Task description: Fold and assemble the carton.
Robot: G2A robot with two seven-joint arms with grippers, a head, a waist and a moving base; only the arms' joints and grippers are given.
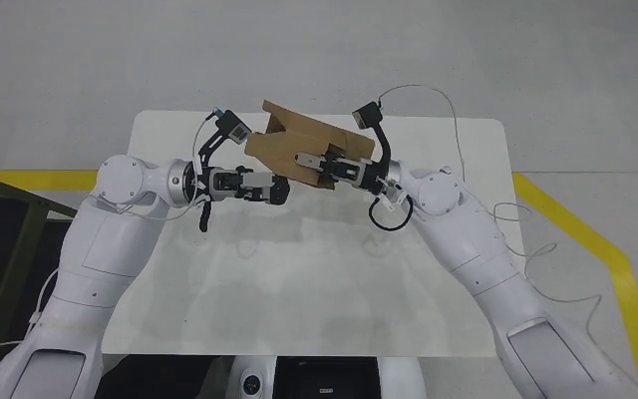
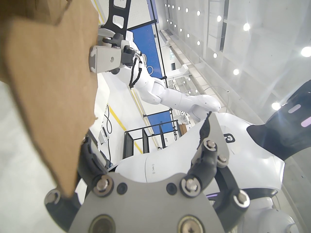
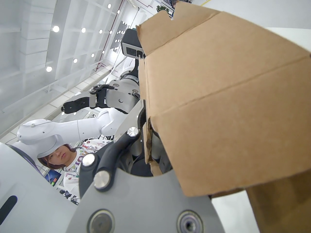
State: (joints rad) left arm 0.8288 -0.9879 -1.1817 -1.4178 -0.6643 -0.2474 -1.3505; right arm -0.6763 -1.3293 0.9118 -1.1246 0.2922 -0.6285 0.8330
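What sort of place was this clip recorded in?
Probably a large industrial hall or robot test floor: a high white ceiling with rows of round lights, yellow lines on the grey floor, blue partition panels.

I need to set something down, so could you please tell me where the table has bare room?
The table is bare across its near half, between the two arms. The far middle is crowded: the right gripper holds the carton there, the left gripper open beside it.
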